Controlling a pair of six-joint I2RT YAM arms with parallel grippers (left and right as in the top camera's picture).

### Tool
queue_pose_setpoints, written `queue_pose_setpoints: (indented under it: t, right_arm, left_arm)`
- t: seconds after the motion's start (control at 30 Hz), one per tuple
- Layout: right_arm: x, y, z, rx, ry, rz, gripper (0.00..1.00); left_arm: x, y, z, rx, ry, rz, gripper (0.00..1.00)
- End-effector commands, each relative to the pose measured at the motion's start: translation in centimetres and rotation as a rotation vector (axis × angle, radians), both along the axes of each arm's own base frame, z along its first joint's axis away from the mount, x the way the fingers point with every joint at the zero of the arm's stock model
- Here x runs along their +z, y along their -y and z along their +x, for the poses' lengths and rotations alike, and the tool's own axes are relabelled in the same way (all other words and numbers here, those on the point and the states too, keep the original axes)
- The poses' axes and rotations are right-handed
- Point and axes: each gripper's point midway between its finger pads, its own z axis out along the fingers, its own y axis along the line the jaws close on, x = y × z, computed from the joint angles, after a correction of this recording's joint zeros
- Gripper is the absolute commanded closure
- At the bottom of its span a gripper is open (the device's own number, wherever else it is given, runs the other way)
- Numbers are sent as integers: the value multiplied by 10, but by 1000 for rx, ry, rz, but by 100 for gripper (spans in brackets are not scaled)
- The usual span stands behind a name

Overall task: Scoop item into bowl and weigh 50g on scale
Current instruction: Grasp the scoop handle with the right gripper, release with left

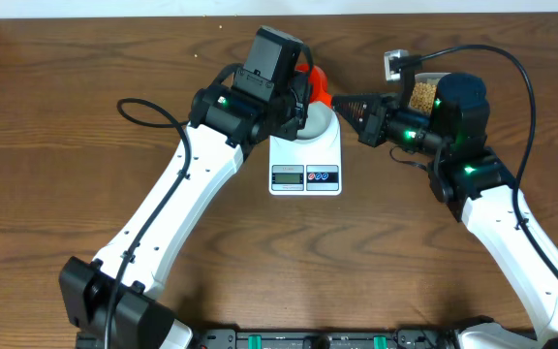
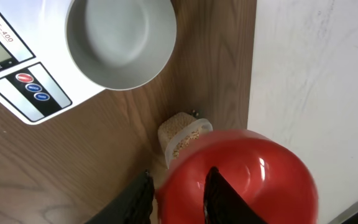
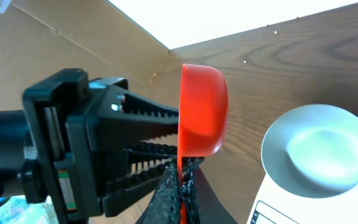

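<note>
Right gripper [image 3: 180, 198] pinched on the red scoop's [image 3: 202, 111] thin handle, my left gripper [image 2: 179, 182] flanking its cup, grip there unclear, so it hangs level beside the empty bowl [image 2: 120, 37] on the scale [image 2: 17, 87], beans [image 2: 182, 127] waiting in the tub [image 2: 164, 142] behind.

scale [image 1: 303, 155] display: unreadable | bowl [image 1: 319, 124]: half under left arm | scoop [image 2: 241, 180]: cut off

The scoop [image 2: 241, 174] is red. The bowl [image 2: 120, 37] is white with a pale bluish inside. The scale [image 1: 305, 155] is white, with a grey display and red and blue buttons. The beans [image 2: 182, 134] are tan-yellow and the surface [image 1: 85, 68] is brown wood-grain.
</note>
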Motion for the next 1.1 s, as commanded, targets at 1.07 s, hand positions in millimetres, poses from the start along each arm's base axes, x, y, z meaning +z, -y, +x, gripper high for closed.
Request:
queue_pose_setpoints:
  t: [1.07]
  right_arm:
    - [-44,58,15,-179,-133,-174,99]
  left_arm:
    - [20,-46,39,-317,317,324,69]
